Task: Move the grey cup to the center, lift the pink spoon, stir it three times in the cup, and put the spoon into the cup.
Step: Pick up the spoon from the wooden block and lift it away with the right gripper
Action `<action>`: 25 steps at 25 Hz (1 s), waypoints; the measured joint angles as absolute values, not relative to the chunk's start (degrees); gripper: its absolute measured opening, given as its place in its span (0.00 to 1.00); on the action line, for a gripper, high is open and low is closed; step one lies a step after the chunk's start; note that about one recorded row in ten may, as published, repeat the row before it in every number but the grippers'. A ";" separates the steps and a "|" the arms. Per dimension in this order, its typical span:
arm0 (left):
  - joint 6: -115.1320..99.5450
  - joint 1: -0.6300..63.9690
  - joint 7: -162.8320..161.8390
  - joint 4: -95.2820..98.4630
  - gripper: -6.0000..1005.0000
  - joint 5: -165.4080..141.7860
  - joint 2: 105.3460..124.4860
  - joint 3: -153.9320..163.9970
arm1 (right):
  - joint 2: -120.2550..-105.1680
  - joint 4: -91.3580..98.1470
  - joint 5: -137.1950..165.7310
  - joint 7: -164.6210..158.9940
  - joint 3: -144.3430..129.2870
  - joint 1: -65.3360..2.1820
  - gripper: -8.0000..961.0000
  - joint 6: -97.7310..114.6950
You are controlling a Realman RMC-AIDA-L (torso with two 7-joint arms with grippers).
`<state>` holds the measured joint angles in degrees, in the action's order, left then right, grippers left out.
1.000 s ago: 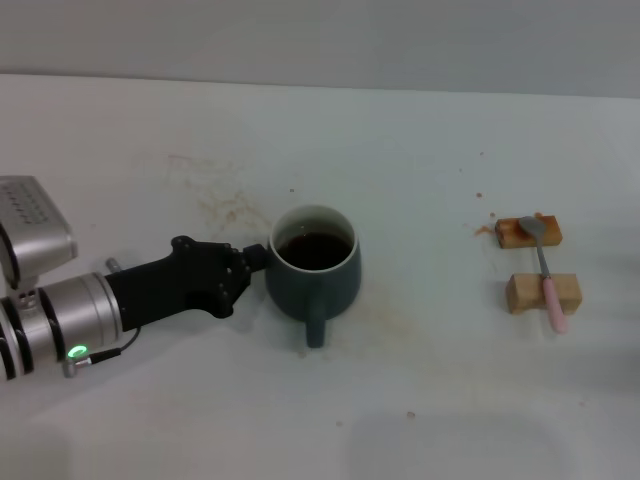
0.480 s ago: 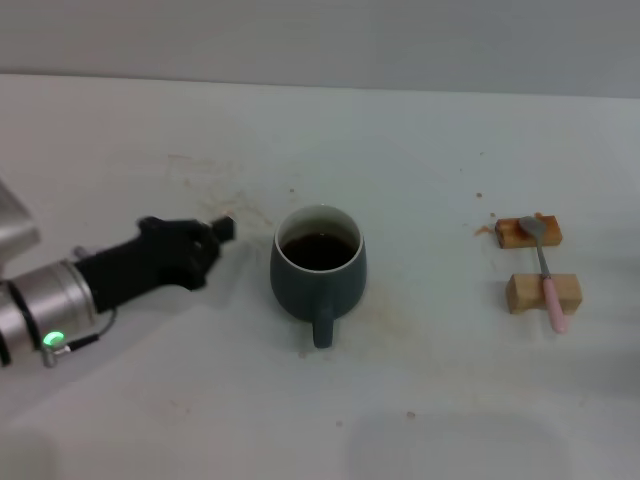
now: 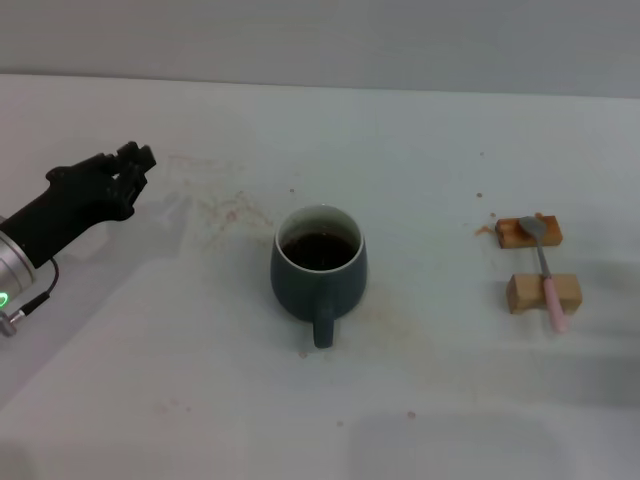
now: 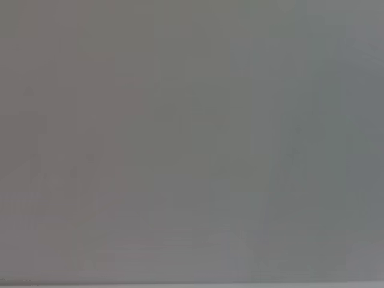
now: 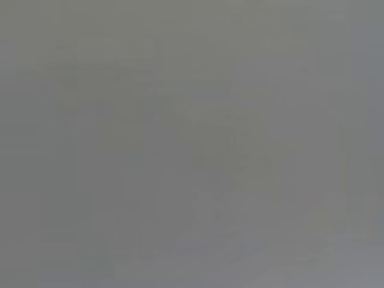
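The grey cup [image 3: 318,270] stands upright near the middle of the white table [image 3: 420,400] in the head view, with dark brown liquid inside and its handle toward me. The pink spoon [image 3: 546,275] lies at the right across two tan wooden blocks, bowl on the far block, pink handle over the near one. My left gripper [image 3: 133,163] is at the far left, well away from the cup and raised off the table, holding nothing. My right gripper is out of view. Both wrist views show only plain grey.
The two wooden blocks [image 3: 542,291] sit at the right, the far one [image 3: 529,232] with brown stains around it. Brown specks mark the table left of the cup [image 3: 225,205]. The table's far edge meets a grey wall.
My left gripper has stopped pushing the cup's side and pulled back to the far left and up. The cup stays where it was left near the middle. The spoon has not moved.
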<state>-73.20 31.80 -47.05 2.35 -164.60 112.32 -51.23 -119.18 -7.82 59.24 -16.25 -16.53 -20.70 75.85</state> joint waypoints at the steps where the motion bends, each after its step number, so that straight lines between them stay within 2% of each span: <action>1: -73.11 31.94 -46.86 2.33 0.06 -164.61 112.40 -51.43 | -119.19 -7.82 60.53 -16.21 -16.52 -20.30 0.65 76.42; 3: -72.73 32.30 -46.22 2.18 0.06 -164.61 112.54 -51.53 | -119.23 -7.84 62.29 -16.18 -16.53 -19.50 0.65 77.67; 14: -67.09 35.71 -45.75 1.09 0.44 -164.62 112.89 -51.63 | -119.34 -9.13 71.94 -14.55 -16.62 -15.04 0.65 82.51; 20: -63.62 36.45 -45.72 -0.11 0.50 -164.62 112.90 -51.68 | -119.35 -11.54 74.00 -11.97 -16.83 -14.67 0.65 82.49; 25: -61.82 36.63 -45.70 -0.93 0.50 -164.62 112.87 -51.68 | -119.43 -13.39 75.91 -9.64 -17.23 -14.77 0.65 82.17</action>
